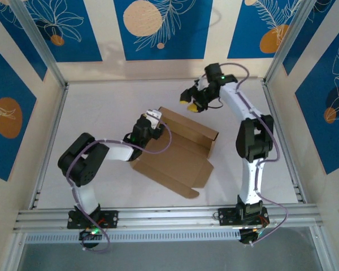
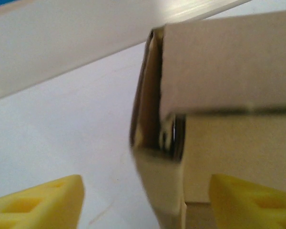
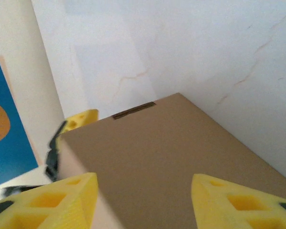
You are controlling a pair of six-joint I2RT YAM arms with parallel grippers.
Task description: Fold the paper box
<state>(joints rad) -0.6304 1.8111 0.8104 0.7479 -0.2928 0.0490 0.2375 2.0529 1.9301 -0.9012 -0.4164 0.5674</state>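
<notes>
Paper box [image 1: 178,153], brown, partly folded

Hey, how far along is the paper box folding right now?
Partly done: on the paper box, the far end stands up as walls, with a folded corner at the left pincer. Nothing is gripped; both pincers are open, the right pincer by the far wall. The near panel with its rounded flap lies flat, not yet folded.

In the left wrist view the paper box [image 2: 229,71] is blurred and cut off at the right; from above, its left corner is covered by the left gripper [image 1: 150,123].
</notes>
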